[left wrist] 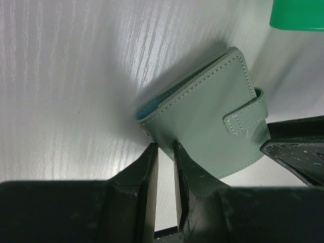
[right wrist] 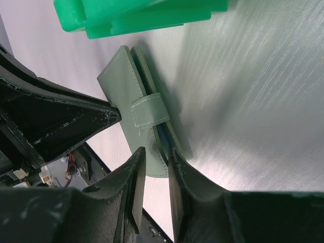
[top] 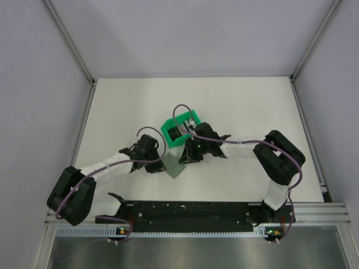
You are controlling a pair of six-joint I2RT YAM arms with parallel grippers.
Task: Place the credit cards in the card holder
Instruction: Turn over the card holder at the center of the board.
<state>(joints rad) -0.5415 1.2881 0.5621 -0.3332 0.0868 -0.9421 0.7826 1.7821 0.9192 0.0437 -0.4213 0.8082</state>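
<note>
Step in hand: getting the wallet (left wrist: 207,121) open; no cards are showing. The left pincer (left wrist: 165,152) and right pincer (right wrist: 154,158) are each at a wallet edge. The wallet is tilting on the worktop (top: 252,106), just beside the green bin (right wrist: 136,15). Next, likely: freeing the strap (right wrist: 149,109) and spreading the covers. The bin is crowding the far side; bare worktop is lying beyond.

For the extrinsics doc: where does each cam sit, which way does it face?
Top external: above, behind the bases, looking down at the table; left arm, right arm show.
Left wrist: on left arm, facing past left gripper to the card holder.
Right wrist: same over the right gripper, from the holder's other side.
Shared: card holder and green bin, all three views.
</note>
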